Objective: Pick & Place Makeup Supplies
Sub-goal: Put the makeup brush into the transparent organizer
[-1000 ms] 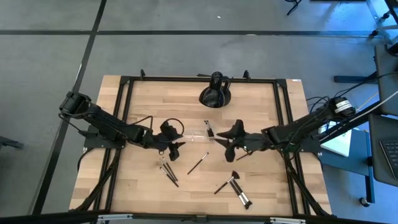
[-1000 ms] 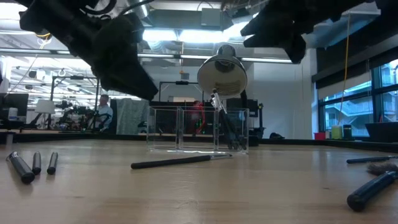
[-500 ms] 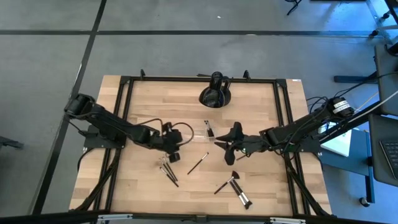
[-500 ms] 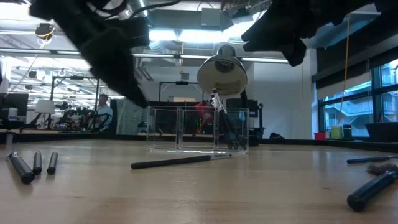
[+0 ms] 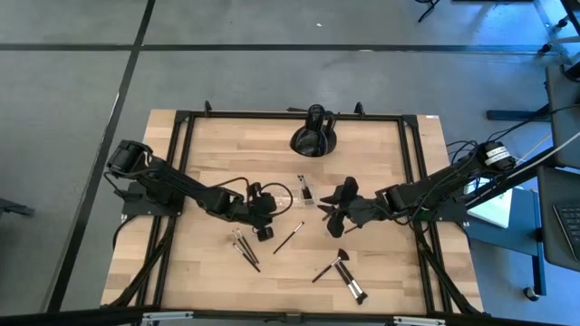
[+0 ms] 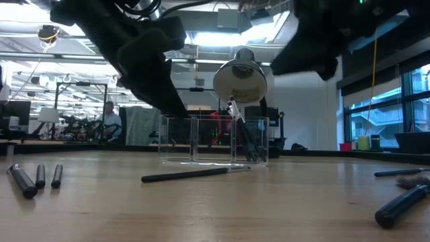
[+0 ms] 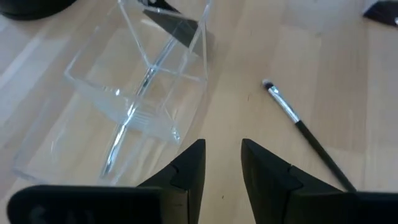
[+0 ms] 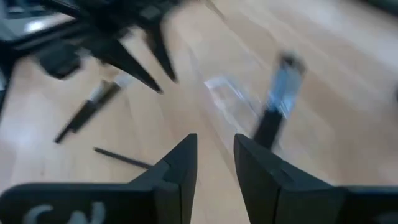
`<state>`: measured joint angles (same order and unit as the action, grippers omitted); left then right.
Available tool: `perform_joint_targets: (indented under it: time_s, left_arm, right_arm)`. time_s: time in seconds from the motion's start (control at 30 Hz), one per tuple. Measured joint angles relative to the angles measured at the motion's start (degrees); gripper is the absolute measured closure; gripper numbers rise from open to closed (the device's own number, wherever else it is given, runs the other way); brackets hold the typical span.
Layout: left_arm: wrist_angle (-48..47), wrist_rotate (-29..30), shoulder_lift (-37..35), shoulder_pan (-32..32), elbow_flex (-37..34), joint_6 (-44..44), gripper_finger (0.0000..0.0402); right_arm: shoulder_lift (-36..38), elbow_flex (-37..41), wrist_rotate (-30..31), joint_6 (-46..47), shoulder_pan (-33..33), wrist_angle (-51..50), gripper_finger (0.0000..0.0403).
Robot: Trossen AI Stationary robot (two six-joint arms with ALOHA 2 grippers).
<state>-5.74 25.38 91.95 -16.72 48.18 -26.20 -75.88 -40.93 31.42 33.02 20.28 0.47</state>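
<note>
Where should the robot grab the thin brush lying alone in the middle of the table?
Grab the lone brush on its dark handle near the middle, coming straight down with fingers across it, because it lies flat and slanted. The left gripper looks closest.

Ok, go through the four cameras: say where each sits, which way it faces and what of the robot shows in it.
High view: above the table, looking straight down; both arms, left gripper, right gripper.
Low view: at table-top height, looking level across to the clear organiser; the arms hang in from above.
Left wrist view: on the left arm, looking past its own slightly parted fingers at the organiser and a thin brush.
Right wrist view: on the right arm, past its fingers; blurred.
Shared: high, low and left wrist views all show the organiser.
</note>
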Motion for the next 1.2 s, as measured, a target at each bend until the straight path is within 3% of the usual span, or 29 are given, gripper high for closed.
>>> perform_joint_targets:
  time_s: [0.1, 0.27, 0.47, 0.7, 0.93, 1.2]
  left_arm:
    - [-0.02, -0.12, 0.03, 0.01, 0.00, -0.02, 0.0304]
    - [0.00, -0.51, 0.03, 0.01, 0.00, 1.28, 0.0303]
    - [0.51, -1.76, 0.03, -0.15, 0.00, 3.27, 0.0303]
    - [5.68, -3.72, 0.81, -1.11, 0.01, -0.74, 0.0300]
    - [17.79, -11.29, 8.02, -1.21, 1.07, -5.12, 0.0281]
    - [4.87, -10.30, 16.82, -1.04, 12.10, -6.76, 0.0250]
  right_arm:
    - [-0.04, 0.00, 0.27, 4.73, -0.36, -4.47, 0.0298]
    - [-0.04, 0.00, 2.39, -5.21, -0.01, -3.55, 0.0315]
    - [-0.33, 0.00, -1.81, -10.02, -0.67, 1.20, 0.0336]
    - [-0.35, 0.00, -3.22, 0.51, -1.21, -0.58, 0.0337]
    - [-0.37, -0.01, 0.38, 8.11, 1.67, -3.91, 0.0337]
    - [-0.37, 0.00, 3.66, 8.58, 3.72, -5.11, 0.0337]
